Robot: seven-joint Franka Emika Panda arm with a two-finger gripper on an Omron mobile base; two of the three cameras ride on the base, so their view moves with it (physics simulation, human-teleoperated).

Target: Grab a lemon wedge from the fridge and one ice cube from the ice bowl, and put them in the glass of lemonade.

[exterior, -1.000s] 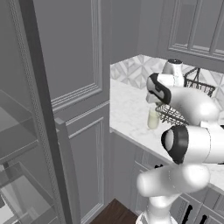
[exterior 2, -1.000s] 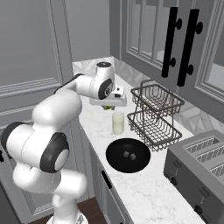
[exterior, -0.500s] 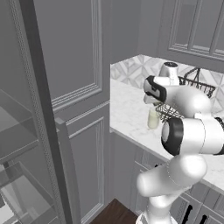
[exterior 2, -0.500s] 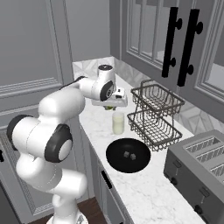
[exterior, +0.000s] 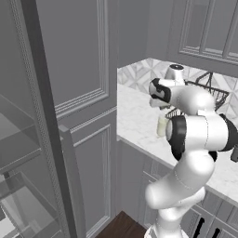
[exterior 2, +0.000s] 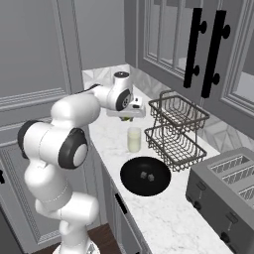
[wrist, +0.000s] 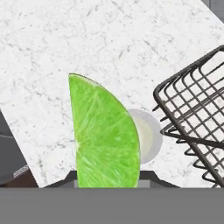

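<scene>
Gripper (exterior 2: pixel 128 117) clamped on green lemon wedge (wrist: pixel 105 133), raised near glass of lemonade (exterior 2: pixel 134 139)

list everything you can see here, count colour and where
lemon wedge: one, bright green, held between the gripper's fingertips, raised near the glass
glass of lemonade: one, clear with pale yellowish drink, on the counter beside the wire basket
ice bowl: one, black, two small cubes inside, on the counter in front of the glass
wire basket: one, dark, two tiers, on the counter by the wall
toaster: one, grey, right end of the counter
counter: one, white marble
wall cabinets: grey, black handles, above the counter
fridge: one, dark grey, door open at left
gripper: one, shut on the wedge
</scene>
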